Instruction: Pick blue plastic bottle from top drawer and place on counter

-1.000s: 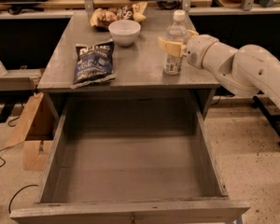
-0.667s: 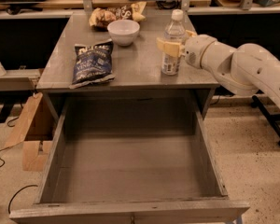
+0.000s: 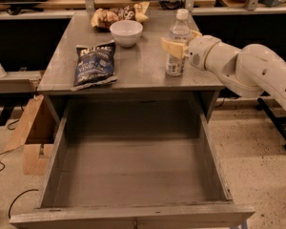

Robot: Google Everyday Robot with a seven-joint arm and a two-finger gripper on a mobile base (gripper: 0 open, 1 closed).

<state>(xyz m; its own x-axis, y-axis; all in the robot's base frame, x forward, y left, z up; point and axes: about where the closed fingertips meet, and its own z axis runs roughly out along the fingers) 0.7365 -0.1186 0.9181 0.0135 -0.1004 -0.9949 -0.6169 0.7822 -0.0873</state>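
Observation:
The blue plastic bottle (image 3: pixel 176 56), clear with a white cap and a white label, stands upright on the counter (image 3: pixel 138 68) near its right edge. My gripper (image 3: pixel 182 41) reaches in from the right at the height of the bottle's middle. Its cream fingers (image 3: pixel 170 46) are opening around the bottle on both sides, one in front and one behind. The bottle's base rests on the counter. The top drawer (image 3: pixel 133 175) is pulled fully out below the counter, and its grey inside holds nothing.
A dark blue chip bag (image 3: pixel 94 64) lies on the counter's left part. A white bowl (image 3: pixel 126 32) and a snack packet (image 3: pixel 115 15) sit at the back. A cardboard box (image 3: pixel 33 135) stands on the floor to the left of the drawer.
My gripper has opened, and the bottle has stayed in place on the counter. The drawer and the other objects have not moved.

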